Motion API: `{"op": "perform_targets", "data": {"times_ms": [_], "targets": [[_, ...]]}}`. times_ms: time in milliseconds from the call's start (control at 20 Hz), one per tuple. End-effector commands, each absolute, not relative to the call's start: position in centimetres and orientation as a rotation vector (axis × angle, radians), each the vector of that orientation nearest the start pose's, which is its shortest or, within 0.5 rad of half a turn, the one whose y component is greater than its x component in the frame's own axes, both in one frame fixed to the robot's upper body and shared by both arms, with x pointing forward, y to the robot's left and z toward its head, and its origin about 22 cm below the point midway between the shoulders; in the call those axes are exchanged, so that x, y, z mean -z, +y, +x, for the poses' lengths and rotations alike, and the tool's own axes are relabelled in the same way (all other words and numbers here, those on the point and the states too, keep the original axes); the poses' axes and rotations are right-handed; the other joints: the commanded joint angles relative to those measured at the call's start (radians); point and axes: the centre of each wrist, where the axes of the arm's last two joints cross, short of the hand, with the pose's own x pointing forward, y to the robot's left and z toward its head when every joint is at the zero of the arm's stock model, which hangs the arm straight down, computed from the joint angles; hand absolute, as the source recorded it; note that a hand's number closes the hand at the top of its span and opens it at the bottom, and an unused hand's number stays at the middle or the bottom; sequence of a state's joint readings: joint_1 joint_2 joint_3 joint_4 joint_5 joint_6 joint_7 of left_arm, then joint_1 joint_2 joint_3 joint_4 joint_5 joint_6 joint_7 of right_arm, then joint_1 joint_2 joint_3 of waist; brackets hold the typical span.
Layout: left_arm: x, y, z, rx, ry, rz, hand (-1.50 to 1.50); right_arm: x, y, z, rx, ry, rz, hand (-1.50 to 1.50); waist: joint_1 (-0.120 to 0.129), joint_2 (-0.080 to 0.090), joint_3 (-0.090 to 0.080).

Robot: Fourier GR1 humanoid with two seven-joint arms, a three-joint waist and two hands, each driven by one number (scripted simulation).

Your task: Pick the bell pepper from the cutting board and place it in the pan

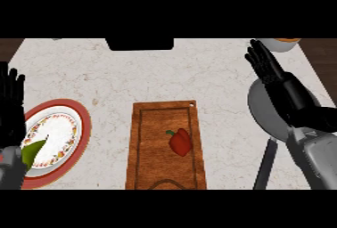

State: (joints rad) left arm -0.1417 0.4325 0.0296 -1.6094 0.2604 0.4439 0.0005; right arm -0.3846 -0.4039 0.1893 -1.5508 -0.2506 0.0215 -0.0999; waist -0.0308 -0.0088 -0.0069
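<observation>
I read the task as not yet begun: the red bell pepper point(179, 142) lies untouched on the cutting board point(151, 151), a little right of the board's middle; the whole job is left, grasp, lift and carry; the pan point(265, 116) sits well right of the board, mostly hidden under my right forearm, its handle running down beside the board's lower right; my right hand point(269, 64) hangs above the pan's far side, fingers straight and spread, holding nothing; my left hand point(12, 104) rests far left of the board over a patterned plate point(63, 129), fingers up and relaxed.
</observation>
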Motion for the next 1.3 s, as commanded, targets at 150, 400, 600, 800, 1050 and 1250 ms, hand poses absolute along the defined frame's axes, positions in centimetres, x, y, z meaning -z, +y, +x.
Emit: {"op": "perform_targets", "data": {"times_ms": [150,400,600,800,1050,1250], "targets": [[-3.6,33.2,25.5,-0.013,-1.467,0.49,0.0,-10.8,-15.8,30.8,-0.669,-1.857,0.626,-1.5,0.076,0.027,0.008],[-1.7,34.3,24.4,0.013,-1.306,0.518,0.0,-17.0,-19.7,32.3,-1.073,-2.065,-0.068,1.5,0.012,-0.015,-0.02],[-0.8,34.2,25.4,0.08,-1.222,0.483,0.0,-3.0,-15.7,29.7,-0.22,-1.913,0.37,1.5,0.028,0.023,0.009],[-0.7,34.4,26.0,0.099,-1.201,0.5,0.0,-3.2,-17.5,29.2,-0.467,-1.972,0.455,-1.5,0.03,0.01,0.007],[-1.1,34.8,26.7,0.084,-1.204,0.496,0.0,-10.0,-19.2,29.8,-0.723,-1.976,0.289,-1.5,0.023,0.006,0.006],[-1.9,35.0,27.4,0.077,-1.196,0.524,0.0,-13.8,-17.4,30.1,-1.025,-1.877,0.066,-1.5,0.016,0.003,0.004]]}}
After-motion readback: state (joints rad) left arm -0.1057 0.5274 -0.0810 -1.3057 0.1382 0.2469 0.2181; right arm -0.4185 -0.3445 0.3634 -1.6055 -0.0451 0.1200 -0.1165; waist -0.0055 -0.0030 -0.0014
